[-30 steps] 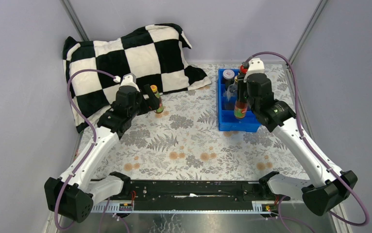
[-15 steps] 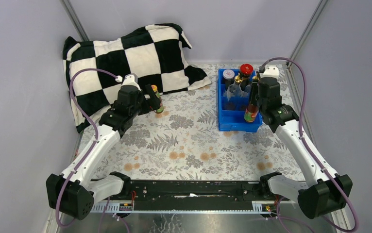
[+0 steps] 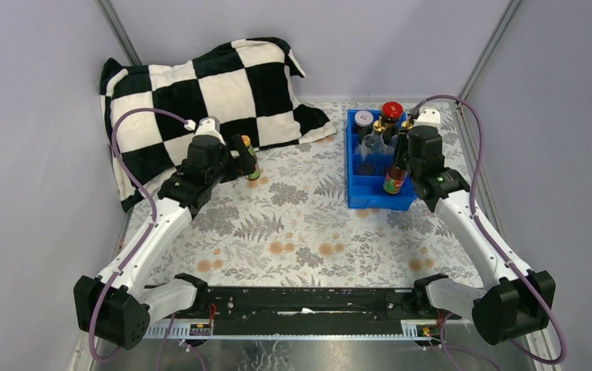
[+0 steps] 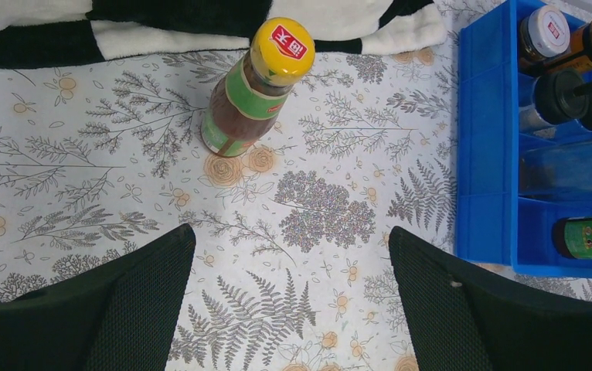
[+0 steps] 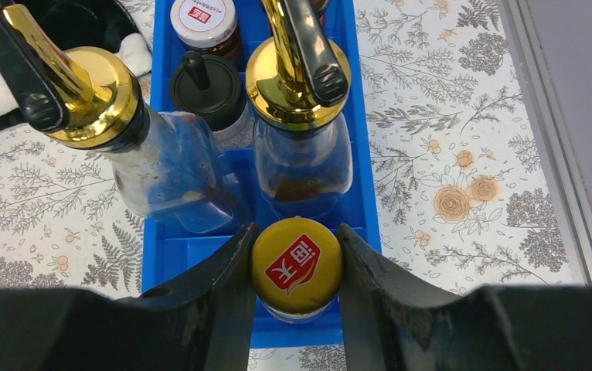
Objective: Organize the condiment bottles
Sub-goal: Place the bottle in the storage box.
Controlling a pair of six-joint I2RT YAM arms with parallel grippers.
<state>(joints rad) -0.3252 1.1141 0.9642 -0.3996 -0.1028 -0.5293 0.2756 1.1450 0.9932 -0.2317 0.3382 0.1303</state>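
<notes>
- Placement is the step in hand, as I judge it: your right tool (image 5: 295, 241) is closed on the cap of one orange-capped sauce bottle (image 3: 392, 179) and holds it over the near compartment of the blue tray (image 3: 378, 203), which stands by the far right corner of the counter.
- Whether the bottle's base already touches the tray floor, the pictures do not show.
- Behind it in the tray you have two gold-spouted bottles (image 5: 161, 162) (image 5: 302, 154), a black-capped shaker (image 5: 204, 85), a white-lidded jar (image 5: 202, 19) and a red-lidded jar (image 3: 391, 110), so the space is narrow.
- For the next move, bring the bottle straight down and upright, keep it away from the gold-spouted bottle just behind it, and open the fingers only when the base is seated.
- Your left tool (image 4: 290, 259) is fully open and grips nothing.
- It hovers high over the left part of the counter and faces the other orange-capped bottle (image 4: 256, 85).
- That bottle stands alone, just beside the edge of the checkered blanket (image 3: 200, 85) and well apart from the tray.
- It is probably your following pick: move forward until the fingers are on both sides of the neck, then close.
</notes>
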